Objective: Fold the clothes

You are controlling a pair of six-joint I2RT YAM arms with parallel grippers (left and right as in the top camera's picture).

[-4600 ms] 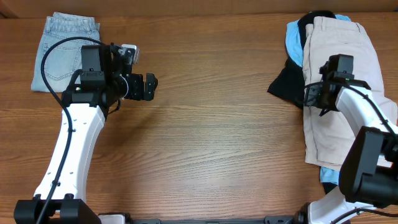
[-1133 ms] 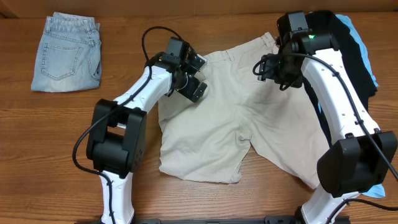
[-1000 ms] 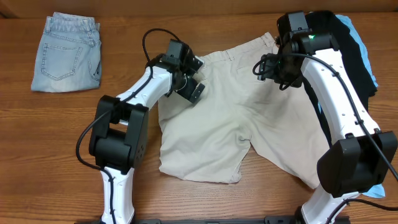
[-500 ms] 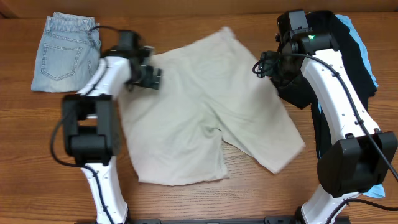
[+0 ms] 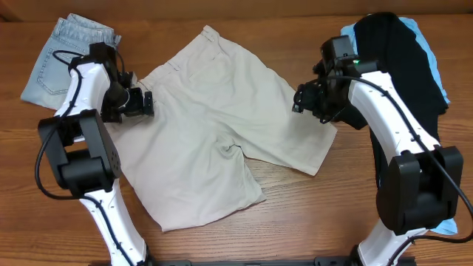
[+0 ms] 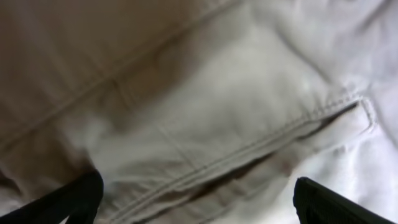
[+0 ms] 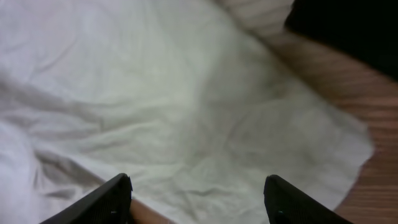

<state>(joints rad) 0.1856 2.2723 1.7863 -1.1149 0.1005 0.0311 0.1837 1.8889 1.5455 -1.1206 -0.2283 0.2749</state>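
Beige shorts [image 5: 214,125] lie spread flat in the middle of the table, waistband toward the far left, legs toward the front and right. My left gripper [image 5: 142,103] is open at the shorts' left edge; in the left wrist view its fingers [image 6: 196,190] straddle a pocket seam [image 6: 249,149]. My right gripper [image 5: 303,100] is open just above the right leg; the right wrist view shows its fingers [image 7: 198,183] apart over wrinkled fabric [image 7: 186,106], holding nothing.
Folded light-blue jeans [image 5: 55,55] lie at the far left corner, close to my left arm. A pile of black [image 5: 392,52] and blue [image 5: 432,55] clothes lies along the right side. Bare wood [image 5: 310,214] lies in front of the shorts.
The shorts have slid left and turned, now lying flatter. My left gripper moved left and nearer the front along their edge. My right gripper rose and moved left over the right leg.
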